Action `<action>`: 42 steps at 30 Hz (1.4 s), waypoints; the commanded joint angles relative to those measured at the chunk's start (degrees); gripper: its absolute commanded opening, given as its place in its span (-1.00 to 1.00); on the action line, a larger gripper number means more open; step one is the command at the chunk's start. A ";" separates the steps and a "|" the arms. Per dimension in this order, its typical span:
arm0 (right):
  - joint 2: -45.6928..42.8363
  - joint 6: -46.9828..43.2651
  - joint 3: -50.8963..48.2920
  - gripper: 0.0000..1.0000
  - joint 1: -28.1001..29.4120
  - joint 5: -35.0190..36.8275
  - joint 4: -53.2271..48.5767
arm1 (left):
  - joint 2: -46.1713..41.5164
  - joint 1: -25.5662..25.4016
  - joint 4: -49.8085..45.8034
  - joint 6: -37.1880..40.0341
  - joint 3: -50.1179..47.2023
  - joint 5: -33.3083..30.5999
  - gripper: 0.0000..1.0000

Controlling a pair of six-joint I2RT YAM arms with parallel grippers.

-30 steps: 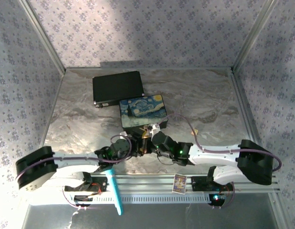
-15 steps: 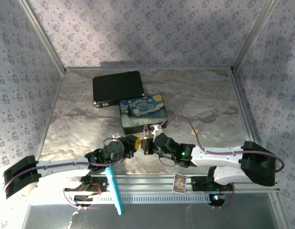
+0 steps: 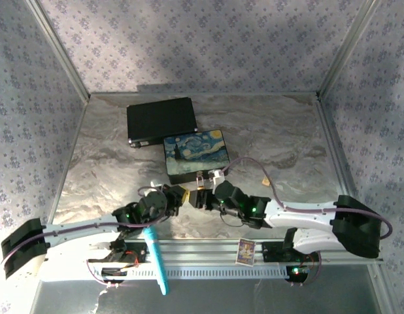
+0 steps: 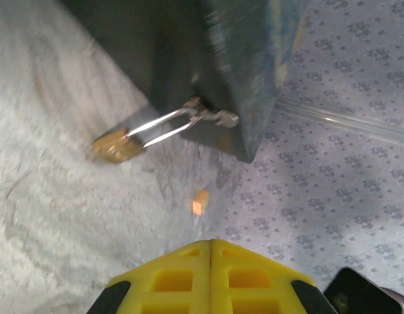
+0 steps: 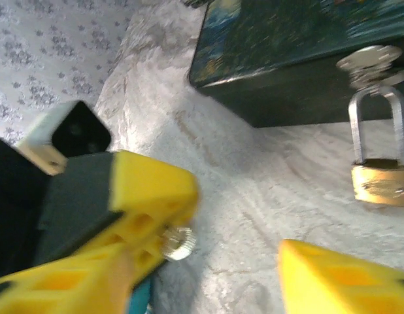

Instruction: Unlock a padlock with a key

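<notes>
So the padlock [image 5: 382, 183] hangs by its thin shackle from the little latch on the front of the painted box [image 5: 287, 39], with its brass body down by the tabletop [image 5: 254, 176]. Both legs of the shackle look seated in the body, so I'd say it's locked and the actual unlocking isn't done yet.

The right claw [image 5: 235, 229] sits just in front of it, spread wide open with nothing between its fingers. The left claw [image 4: 210, 252] is squeezed fully shut a bit further back and pointing at the lock. I honestly can't tell if it's got the key pinched in there.

There's a small tan cube [image 4: 201, 201] lying loose on the tabletop off to the right of the box. My read: early days, since the key has to go in, turn, and pop the shackle.
</notes>
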 commanded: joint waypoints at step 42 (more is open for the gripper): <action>-5.02 -3.16 -6.40 -0.20 -17.09 -36.19 32.59 | -0.62 8.45 13.82 44.89 9.70 29.08 -1.00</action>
